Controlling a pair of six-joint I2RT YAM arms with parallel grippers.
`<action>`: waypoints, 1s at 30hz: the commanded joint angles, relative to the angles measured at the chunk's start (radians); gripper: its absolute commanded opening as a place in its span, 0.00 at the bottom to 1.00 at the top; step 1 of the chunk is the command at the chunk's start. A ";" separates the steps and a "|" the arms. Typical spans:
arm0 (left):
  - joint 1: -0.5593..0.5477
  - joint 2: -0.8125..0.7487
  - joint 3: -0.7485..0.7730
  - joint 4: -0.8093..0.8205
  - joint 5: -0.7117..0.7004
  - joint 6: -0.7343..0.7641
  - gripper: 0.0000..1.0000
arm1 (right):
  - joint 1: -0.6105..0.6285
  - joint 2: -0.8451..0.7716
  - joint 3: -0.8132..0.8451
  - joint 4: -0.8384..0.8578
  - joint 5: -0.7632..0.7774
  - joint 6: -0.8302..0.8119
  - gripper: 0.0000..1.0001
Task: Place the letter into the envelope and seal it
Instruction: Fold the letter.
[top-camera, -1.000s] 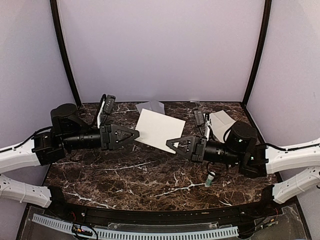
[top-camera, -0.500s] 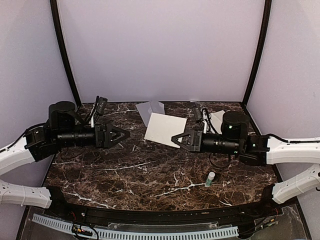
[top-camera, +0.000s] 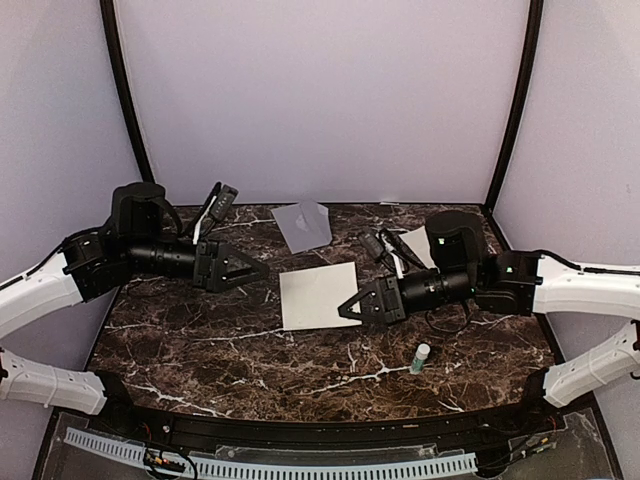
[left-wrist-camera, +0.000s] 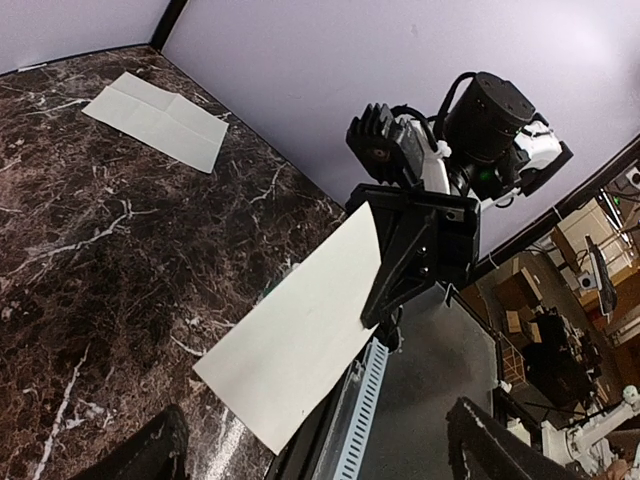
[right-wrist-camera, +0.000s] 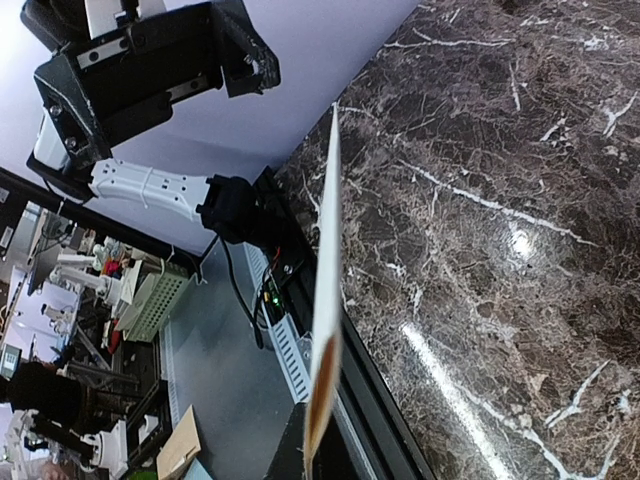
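The letter (top-camera: 318, 295), a cream sheet, hangs well above the dark marble table (top-camera: 250, 350) at its middle. My right gripper (top-camera: 345, 310) is shut on its right edge. The left wrist view shows the letter (left-wrist-camera: 295, 335) pinched at one corner by the right gripper (left-wrist-camera: 370, 318). Seen from the right wrist, the letter (right-wrist-camera: 328, 300) stands edge-on between my right gripper's (right-wrist-camera: 318, 455) fingers. My left gripper (top-camera: 255, 268) is open and empty, a little left of the sheet; its fingers (left-wrist-camera: 150, 455) spread wide. The grey envelope (top-camera: 303, 226) lies at the back, also the envelope (left-wrist-camera: 155, 120).
A small glue stick (top-camera: 421, 357) with a white cap stands at the front right of the table. A pale piece of paper (top-camera: 425, 240) lies at the back right, partly behind the right arm. Purple walls close in the back and sides.
My left gripper opened wider and stayed about where it was. The right gripper carried the letter toward the front and lower.
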 joint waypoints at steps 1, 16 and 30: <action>-0.064 0.019 0.013 0.023 0.100 0.067 0.88 | 0.018 0.004 0.065 -0.096 -0.116 -0.093 0.00; -0.184 0.062 0.022 -0.048 -0.108 0.131 0.88 | 0.055 0.049 0.114 -0.179 -0.276 -0.170 0.00; -0.233 0.127 0.052 -0.023 0.063 0.169 0.46 | 0.081 0.084 0.139 -0.189 -0.265 -0.162 0.00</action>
